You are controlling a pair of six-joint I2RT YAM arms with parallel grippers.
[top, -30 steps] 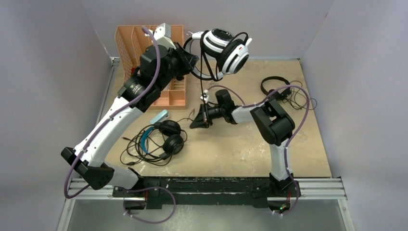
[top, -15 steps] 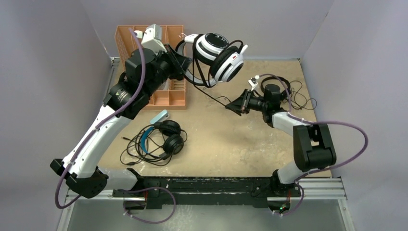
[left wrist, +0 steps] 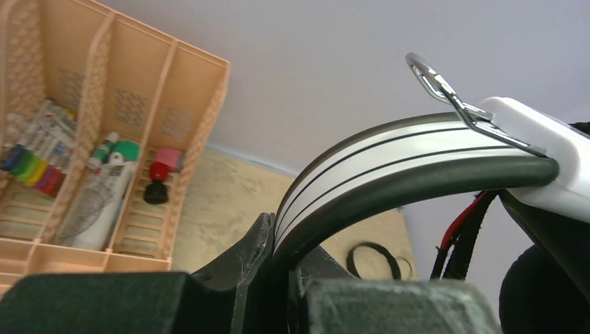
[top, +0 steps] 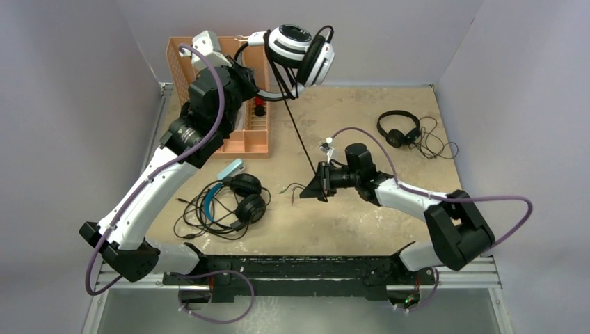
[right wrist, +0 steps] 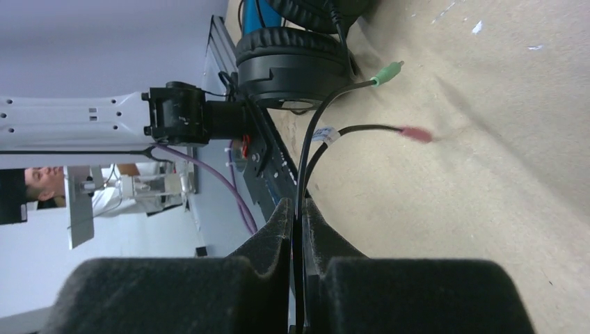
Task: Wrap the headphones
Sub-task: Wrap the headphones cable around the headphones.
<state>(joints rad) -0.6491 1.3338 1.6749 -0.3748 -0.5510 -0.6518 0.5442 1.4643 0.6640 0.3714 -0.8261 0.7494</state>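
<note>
Over the last second the left arm has carried the white headset (top: 299, 52) higher and back toward the wall. The right arm has swung out to the side and come back to the middle, low over the table (top: 362, 229). The left pincer (top: 252, 82) is closed tight on the headband (left wrist: 389, 149), which rises out of its jaws and arcs up to the right. That leaves the ear cups hanging clear just beyond it, and the cable (top: 299, 132) drops free instead of lying in a heap. The right pincer (top: 316, 186) is closed too, nipping that cable between its tips. The line runs taut up and away from it to the cups, which I judge keeps the slack out, ready for winding. The blue headset (top: 233, 198) lies on the table beyond the right pincer's tips, and the black headset (top: 399, 129) lies well behind it; both look unwrapped. Just ahead of the tips the cable forks into a green plug (right wrist: 387, 71) and a red plug (right wrist: 416, 134), low by the table.
</note>
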